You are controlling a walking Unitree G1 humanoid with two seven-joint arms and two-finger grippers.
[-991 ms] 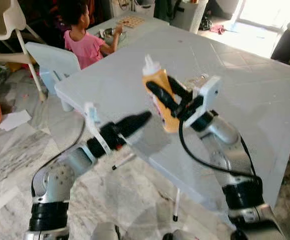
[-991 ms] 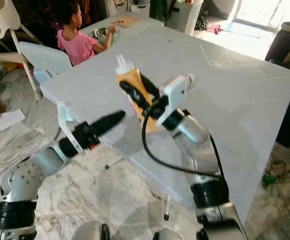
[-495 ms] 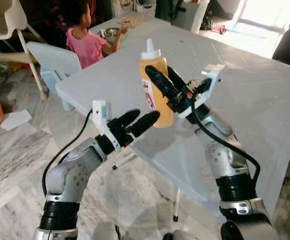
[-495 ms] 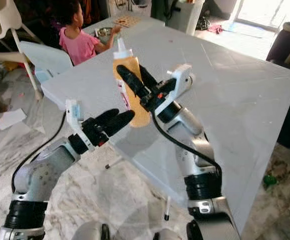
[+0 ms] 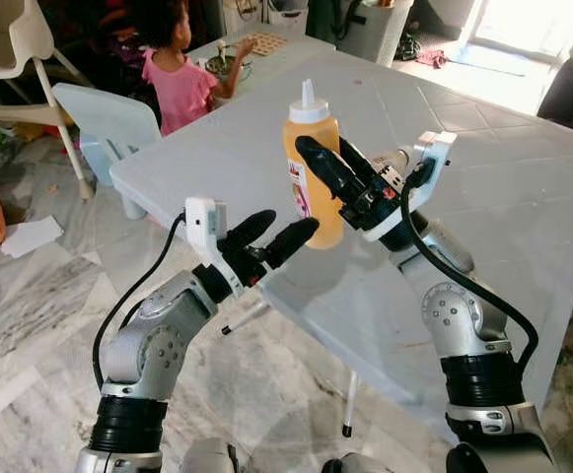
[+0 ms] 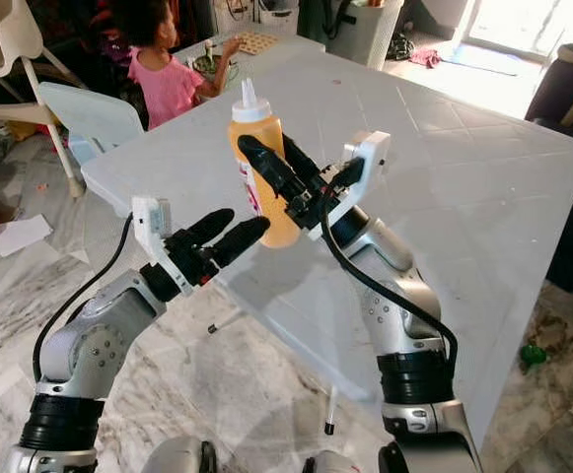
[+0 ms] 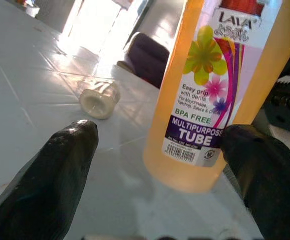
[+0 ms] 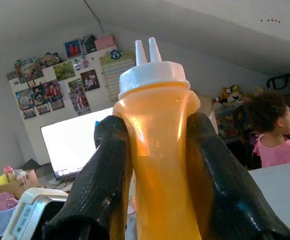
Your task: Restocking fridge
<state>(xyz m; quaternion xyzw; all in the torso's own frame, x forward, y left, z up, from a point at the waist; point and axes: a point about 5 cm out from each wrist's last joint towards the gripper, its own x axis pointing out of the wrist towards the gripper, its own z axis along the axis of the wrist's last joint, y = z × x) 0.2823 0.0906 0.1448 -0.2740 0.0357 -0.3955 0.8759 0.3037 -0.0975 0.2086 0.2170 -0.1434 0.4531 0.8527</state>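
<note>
Over the last second the right gripper [image 5: 337,174] has lifted the orange squeeze bottle [image 5: 313,163] from a lean to upright, and the left gripper [image 5: 270,236] has swung in toward it. The right fingers now clamp the bottle's body, holding it above the near corner of the white table [image 5: 483,187]. The left gripper sits just below and beside the bottle's base with its fingers spread apart, holding nothing; its wrist view looks straight at the label between the two fingertips. A small clear container [image 7: 100,98] lies on the table behind. A person [image 5: 179,69] sits at the far end.

If this is a handover, the risk is the right fingers releasing before the left ones close: the smooth, tapered bottle could slip and drop off the table edge onto the floor.
</note>
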